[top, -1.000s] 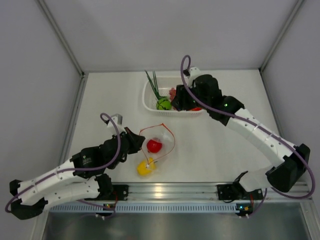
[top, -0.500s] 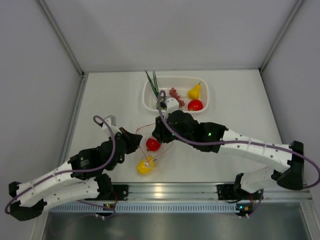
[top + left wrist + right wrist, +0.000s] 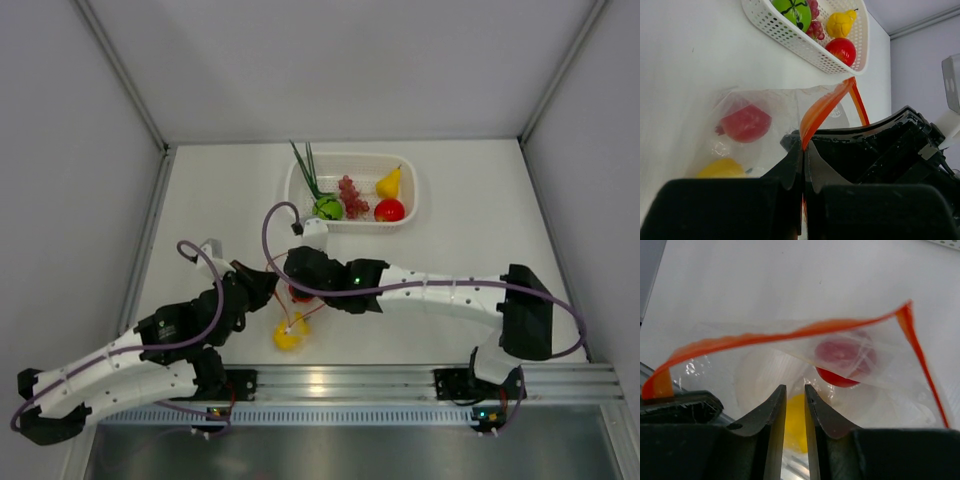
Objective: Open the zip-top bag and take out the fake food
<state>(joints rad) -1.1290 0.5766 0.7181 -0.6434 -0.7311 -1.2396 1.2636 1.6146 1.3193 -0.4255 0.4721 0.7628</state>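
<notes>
- Left pincer (image 3: pixel 804 146) is clenched on the orange-red zip strip (image 3: pixel 826 106) of the clear crinkly plastic zip-top bag (image 3: pixel 765 107). The bag lies on the white table (image 3: pixel 450 250) btwn the arms, mouth gaping.
- Right pincer (image 3: pixel 795 390) is at the mouth, jaws nearly together w/ a narrow gap, nothing held.
- Red round plastic fruit (image 3: pixel 842 357) & yellow plastic fruit (image 3: pixel 795 432) are inside.
- Imo: left should hold the lip taut; right should spread wider, go for the red fruit, and avoid nipping film.
- White perforated plastic basket (image 3: pixel 805 42) is well apart.
</notes>
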